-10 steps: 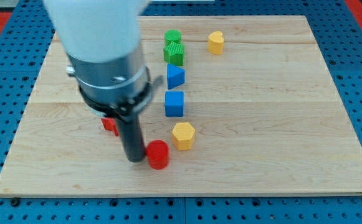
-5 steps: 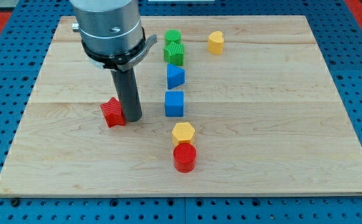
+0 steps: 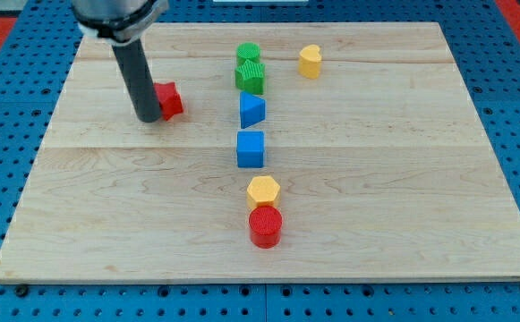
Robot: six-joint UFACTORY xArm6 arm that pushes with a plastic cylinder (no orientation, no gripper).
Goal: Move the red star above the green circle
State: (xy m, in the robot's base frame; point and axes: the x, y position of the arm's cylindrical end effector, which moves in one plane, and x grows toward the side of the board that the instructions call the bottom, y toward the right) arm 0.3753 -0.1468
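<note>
The red star (image 3: pixel 167 99) lies on the wooden board at the upper left of the middle. My tip (image 3: pixel 148 117) touches its left side. The green circle (image 3: pixel 248 54) sits near the view's top, right of the star and a little higher. A green star-like block (image 3: pixel 251 77) lies just below the circle, touching it.
A blue triangle (image 3: pixel 252 110) and a blue cube (image 3: pixel 251 148) stand in a column below the green blocks. A yellow hexagon (image 3: pixel 263 191) and a red cylinder (image 3: pixel 265 226) sit lower. A yellow heart (image 3: pixel 310 61) is at the top right.
My tip pushed the red cylinder right to below the yellow hexagon, then moved to the red star. The star went from lower left up toward the view's top.
</note>
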